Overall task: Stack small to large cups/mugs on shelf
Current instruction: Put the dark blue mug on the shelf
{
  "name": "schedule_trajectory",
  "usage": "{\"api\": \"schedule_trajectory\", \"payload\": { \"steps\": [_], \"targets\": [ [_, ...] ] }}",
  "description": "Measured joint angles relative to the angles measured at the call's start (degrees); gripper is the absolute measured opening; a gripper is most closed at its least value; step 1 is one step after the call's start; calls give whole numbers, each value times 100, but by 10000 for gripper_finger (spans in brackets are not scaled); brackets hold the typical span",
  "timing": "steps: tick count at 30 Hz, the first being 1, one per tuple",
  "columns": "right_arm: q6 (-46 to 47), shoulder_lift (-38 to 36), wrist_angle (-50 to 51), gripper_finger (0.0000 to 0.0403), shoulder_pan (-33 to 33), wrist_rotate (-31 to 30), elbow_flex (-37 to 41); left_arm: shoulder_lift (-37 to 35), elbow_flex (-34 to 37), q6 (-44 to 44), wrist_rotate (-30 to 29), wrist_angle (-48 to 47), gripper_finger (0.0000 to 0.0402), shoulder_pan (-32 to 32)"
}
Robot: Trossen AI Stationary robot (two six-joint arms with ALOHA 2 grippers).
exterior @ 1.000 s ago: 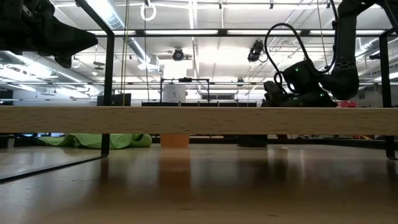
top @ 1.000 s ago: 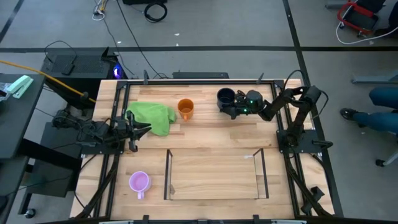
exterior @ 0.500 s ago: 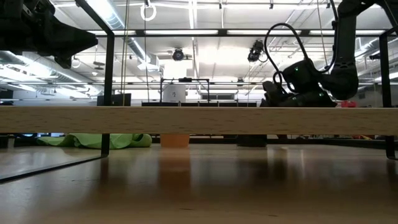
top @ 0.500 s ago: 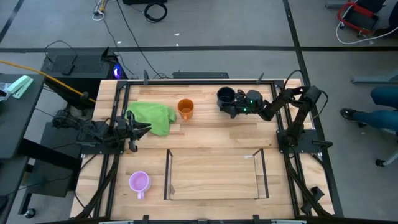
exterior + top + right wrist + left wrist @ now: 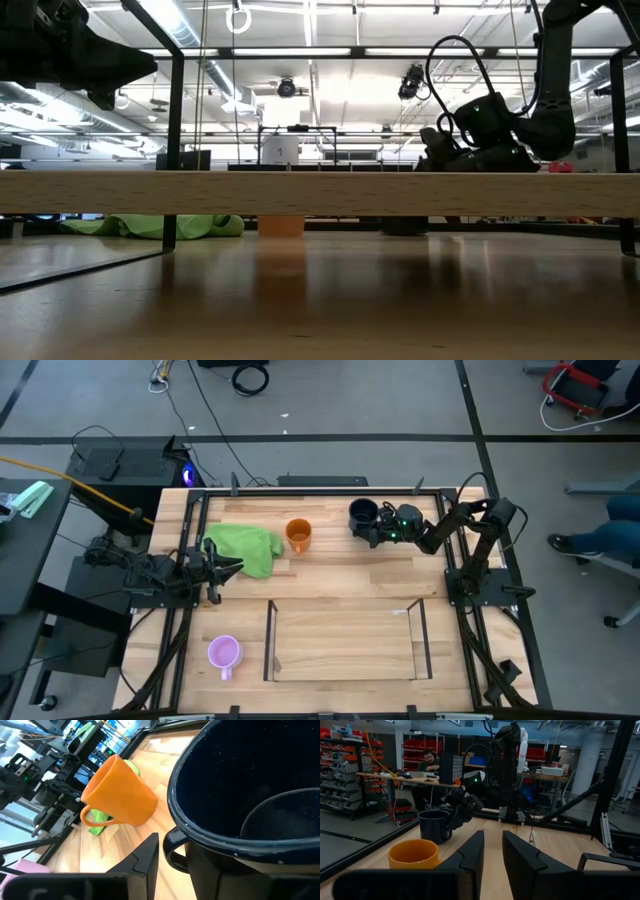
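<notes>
The black mug (image 5: 362, 515) stands on its base at the table's far right. My right gripper (image 5: 376, 532) is open at its near-right side. In the right wrist view the mug's handle (image 5: 169, 851) lies between the two fingers with a gap on either side. The orange mug (image 5: 298, 535) stands upright left of it, and the light purple mug (image 5: 224, 652) stands near the front left corner. The shelf (image 5: 345, 660) lies at the front middle with nothing on its floor. My left gripper (image 5: 232, 567) waits at the left edge, slightly open and holding nothing.
A green cloth (image 5: 245, 548) lies bunched between my left gripper and the orange mug. The shelf's black side frames (image 5: 270, 640) stand upright on either side of its floor. Bare wood lies between the mugs and the shelf. A person sits off to the right of the table (image 5: 427, 760).
</notes>
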State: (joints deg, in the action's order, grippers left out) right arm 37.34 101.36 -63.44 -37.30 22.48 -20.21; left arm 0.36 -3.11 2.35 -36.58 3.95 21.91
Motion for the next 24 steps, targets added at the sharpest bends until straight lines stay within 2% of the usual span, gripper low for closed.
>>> {"api": "schedule_trajectory", "payload": {
  "steps": [12,18,24],
  "targets": [
    [-31,-2,0,12,0,-60,-4,0,0,-2,0,-2,78,0],
    [-56,-2,-5,16,0,-54,-4,0,0,-2,0,0,73,1],
    [-121,-2,-221,9,0,255,-2,0,0,-2,-2,-2,79,0]
  ]
}}
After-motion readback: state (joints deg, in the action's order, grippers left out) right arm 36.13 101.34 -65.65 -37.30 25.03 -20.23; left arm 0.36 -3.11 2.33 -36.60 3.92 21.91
